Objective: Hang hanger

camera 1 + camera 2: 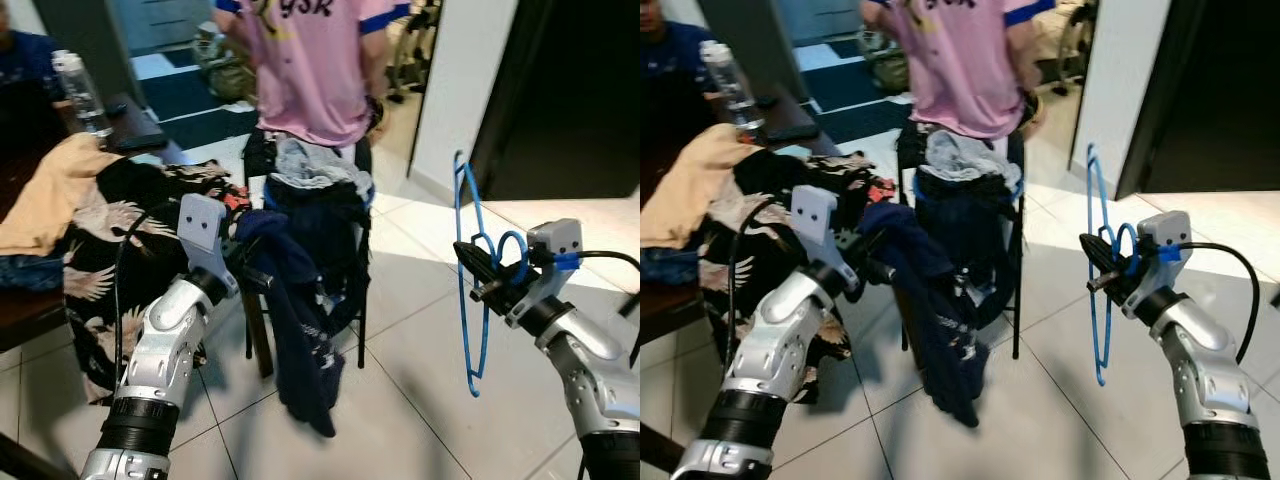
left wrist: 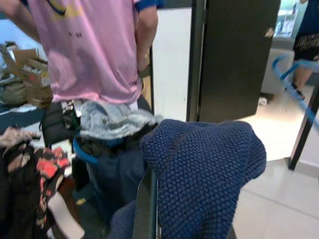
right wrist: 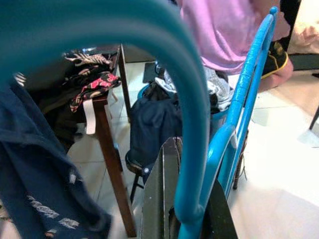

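Note:
A blue plastic hanger [image 1: 472, 270] hangs upright from my right gripper [image 1: 482, 268], which is shut on it near the hook, over the tiled floor on the right. In the right wrist view the hanger [image 3: 234, 124] curves close in front of the black fingers [image 3: 159, 199]. My left gripper [image 1: 252, 268] is shut on a dark navy knitted garment [image 1: 300, 300] that drapes down beside a chair. The left wrist view has the navy knit [image 2: 209, 169] bunched over the fingers [image 2: 145, 209].
A black chair [image 1: 355, 260] piled with clothes stands ahead, with a person in a pink shirt [image 1: 310, 60] right behind it. A table [image 1: 25, 310] heaped with garments and a water bottle [image 1: 82, 95] is on the left. A dark doorway [image 1: 570, 90] lies to the right.

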Controlling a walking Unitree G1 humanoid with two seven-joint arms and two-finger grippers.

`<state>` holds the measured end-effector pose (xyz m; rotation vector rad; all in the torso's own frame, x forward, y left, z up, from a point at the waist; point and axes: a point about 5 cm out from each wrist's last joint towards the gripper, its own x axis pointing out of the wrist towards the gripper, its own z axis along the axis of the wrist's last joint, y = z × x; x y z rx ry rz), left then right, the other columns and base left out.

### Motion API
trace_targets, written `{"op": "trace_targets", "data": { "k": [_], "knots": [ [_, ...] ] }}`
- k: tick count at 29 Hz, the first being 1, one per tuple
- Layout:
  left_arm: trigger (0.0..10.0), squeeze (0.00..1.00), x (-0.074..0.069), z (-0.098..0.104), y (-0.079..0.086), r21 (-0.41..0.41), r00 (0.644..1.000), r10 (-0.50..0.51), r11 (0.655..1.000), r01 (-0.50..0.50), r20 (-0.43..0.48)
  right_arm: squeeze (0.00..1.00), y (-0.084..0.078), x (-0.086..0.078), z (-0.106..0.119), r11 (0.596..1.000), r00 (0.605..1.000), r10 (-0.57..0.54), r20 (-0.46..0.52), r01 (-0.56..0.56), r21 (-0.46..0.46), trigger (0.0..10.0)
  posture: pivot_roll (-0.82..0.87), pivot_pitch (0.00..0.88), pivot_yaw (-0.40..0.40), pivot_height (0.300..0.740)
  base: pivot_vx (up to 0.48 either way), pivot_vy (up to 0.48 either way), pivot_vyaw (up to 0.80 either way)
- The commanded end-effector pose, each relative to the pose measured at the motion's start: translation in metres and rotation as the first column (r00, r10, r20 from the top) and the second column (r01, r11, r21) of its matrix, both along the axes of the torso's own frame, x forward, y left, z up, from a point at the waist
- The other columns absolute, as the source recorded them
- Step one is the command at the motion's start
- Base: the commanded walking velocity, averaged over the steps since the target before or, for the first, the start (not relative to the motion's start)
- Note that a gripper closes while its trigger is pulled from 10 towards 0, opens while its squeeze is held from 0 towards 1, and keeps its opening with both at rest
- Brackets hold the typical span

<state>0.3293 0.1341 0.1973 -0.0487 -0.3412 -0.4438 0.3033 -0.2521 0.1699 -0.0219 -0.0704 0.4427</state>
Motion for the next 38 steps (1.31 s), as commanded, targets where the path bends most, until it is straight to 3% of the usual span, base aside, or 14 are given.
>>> {"op": "trace_targets", "data": {
  "k": [1, 12, 15, 17, 19, 25, 31, 34, 38],
  "knots": [
    [10.0, 0.0, -0.002, 0.011, -0.005, -0.005, 0.999, -0.008, 1.0, 0.009, 0.031, 0.0, 0.006, 0.001, 0.005, 1.0, 1.0, 0.027, 0.008, -0.027, 0.005, 10.0, -0.01, 0.0, -0.009, 0.74, 0.0, 0.0, 0.76],
    [10.0, 0.0, -0.008, 0.02, -0.013, 0.006, 0.999, -0.018, 1.0, 0.017, 0.039, 0.0, 0.008, 0.0, 0.008, 0.999, 0.999, 0.036, 0.004, -0.036, 0.013, 10.0, 0.01, 0.0, -0.018, 0.74, 0.0, 0.0, 0.76],
    [10.0, 0.0, -0.005, 0.047, -0.021, -0.02, 0.994, -0.03, 0.999, 0.033, 0.103, 0.0, 0.01, 0.002, 0.015, 0.999, 0.999, 0.034, 0.023, -0.034, 0.009, 10.0, -0.04, 0.0, 0.012, 0.74, 0.0, 0.0, 0.76],
    [10.0, 0.0, -0.005, 0.047, -0.021, -0.02, 0.994, -0.03, 0.999, 0.033, 0.103, 0.0, 0.01, 0.002, 0.015, 0.999, 0.999, 0.034, 0.023, -0.034, 0.009, 10.0, -0.04, 0.0, 0.012, 0.74, 0.0, 0.0, 0.76],
    [10.0, 0.0, -0.001, 0.071, -0.03, -0.027, 0.985, -0.047, 0.998, 0.052, 0.166, 0.0, 0.011, 0.004, 0.023, 1.0, 0.999, 0.017, 0.05, -0.017, 0.006, 10.0, -0.07, 0.0, 0.035, 0.74, 0.0, 0.0, 0.74],
    [10.0, 0.0, 0.002, 0.088, -0.032, -0.026, 0.977, -0.044, 0.998, 0.051, 0.207, 0.0, 0.009, 0.003, 0.029, 1.0, 0.997, -0.008, 0.075, 0.007, 0.02, 10.0, -0.08, 0.0, 0.041, 0.74, 0.0, 0.0, 0.72],
    [10.0, 0.0, 0.002, 0.119, -0.023, -0.014, 0.953, 0.016, 1.0, -0.012, 0.304, 0.0, 0.002, 0.005, 0.027, 0.996, 0.996, -0.075, 0.047, 0.077, -0.039, 10.0, -0.08, 0.0, 0.041, 0.74, 0.0, 0.0, 0.0],
    [10.0, 0.0, -0.002, 0.152, -0.005, -0.025, 0.915, 0.09, 0.996, -0.088, 0.393, 0.0, -0.002, 0.006, 0.029, 0.995, 0.995, -0.091, 0.05, 0.092, -0.026, 10.0, -0.08, 0.0, 0.04, 0.74, 0.0, 0.0, 0.0],
    [10.0, 0.0, -0.005, 0.163, -0.001, 0.024, 0.895, 0.104, 0.992, -0.127, 0.435, 0.0, -0.001, 0.007, 0.028, 0.997, 0.996, -0.074, 0.05, 0.075, -0.035, 10.0, -0.06, 0.0, 0.036, 0.74, 0.0, 0.0, 0.0]
  ]
}}
